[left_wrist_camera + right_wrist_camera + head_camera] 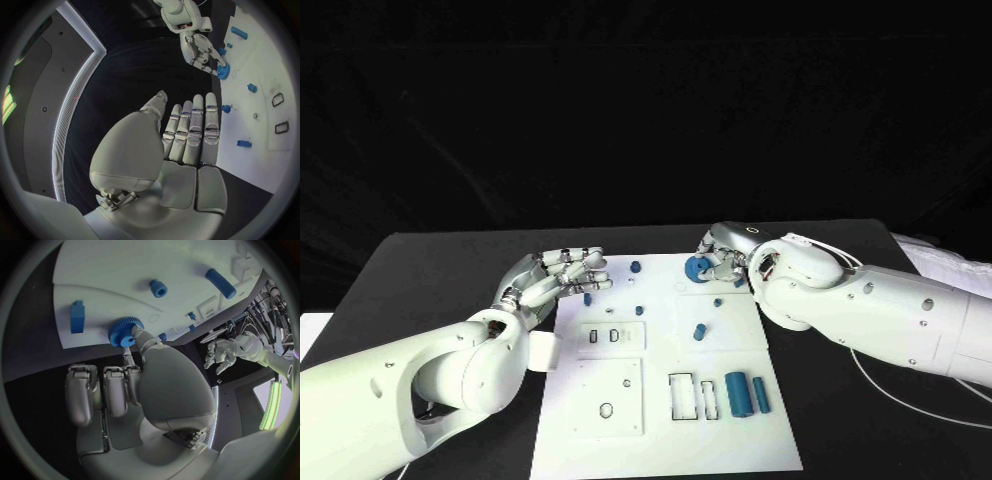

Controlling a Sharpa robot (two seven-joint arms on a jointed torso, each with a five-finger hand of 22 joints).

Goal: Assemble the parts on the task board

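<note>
The white task board (pixel 668 440) lies mid-table. A blue gear (pixel 698 267) sits near its far edge. My right hand (pixel 728 255) is at the gear; in the right wrist view the thumb tip and a finger pinch the gear (pixel 124 333) while the other fingers (pixel 84 390) curl in. My left hand (pixel 557 280) hovers at the board's left edge, fingers straight and apart from any part, holding nothing. Loose blue parts lie on the board: a peg (pixel 700 330), two cylinders (pixel 737 393) side by side near the front right, and a small piece (pixel 635 267) left of the gear.
Rectangular cut-outs (pixel 682 396) and a smaller white plate (pixel 609 398) take up the board's front part. A white cable (pixel 884 385) runs over the table under my right arm. Something pale (pixel 935 255) lies at the table's far right edge.
</note>
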